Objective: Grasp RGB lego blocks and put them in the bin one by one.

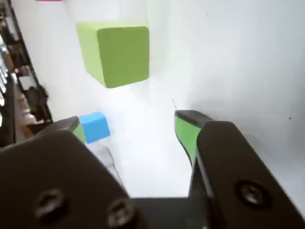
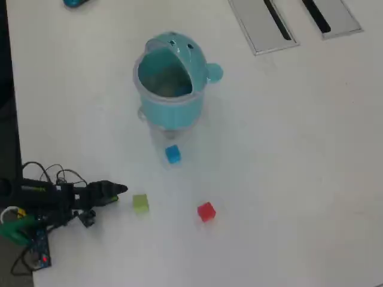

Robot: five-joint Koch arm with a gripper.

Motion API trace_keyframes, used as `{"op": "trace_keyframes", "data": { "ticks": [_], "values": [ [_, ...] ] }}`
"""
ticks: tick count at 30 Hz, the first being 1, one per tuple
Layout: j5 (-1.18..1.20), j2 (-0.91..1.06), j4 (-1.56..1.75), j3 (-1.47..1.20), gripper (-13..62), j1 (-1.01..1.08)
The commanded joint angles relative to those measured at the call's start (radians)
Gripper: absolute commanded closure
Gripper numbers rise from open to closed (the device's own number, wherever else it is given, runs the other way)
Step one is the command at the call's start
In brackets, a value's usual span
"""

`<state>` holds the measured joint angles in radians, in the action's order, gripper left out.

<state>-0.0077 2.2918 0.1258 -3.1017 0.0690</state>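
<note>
No legible text, labels, brand marks, numbers or signs in either view. Plain, unmarked faces on the yellow-green block [image 1: 119,55], the blue block [image 2: 173,154] and the red block [image 2: 206,211]. No lettering on the bin [image 2: 170,84], upper centre of the overhead view. Faint pale marks on the black arm body [image 2: 36,190], lower left of the overhead view, too small to read.

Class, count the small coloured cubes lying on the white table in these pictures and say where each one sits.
3. The blue cube lies just below the teal bin in the overhead view; the yellow-green cube sits right of the tool; the red cube is further right. None seems hidden.
</note>
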Motion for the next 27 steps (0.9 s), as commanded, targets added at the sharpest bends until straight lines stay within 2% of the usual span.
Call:
{"op": "trace_keyframes", "data": {
  "ticks": [1, 16, 24, 27],
  "values": [
    [-0.048, 0.066, 0.100, -0.067, 14.9, 0.003],
    [-0.232, 0.066, 0.465, -0.043, 16.8, 0.078],
    [-0.333, 0.066, 0.511, 0.044, 17.6, 0.080],
    [-0.439, 0.061, 0.583, 0.063, 18.3, 0.089]
  ]
}}
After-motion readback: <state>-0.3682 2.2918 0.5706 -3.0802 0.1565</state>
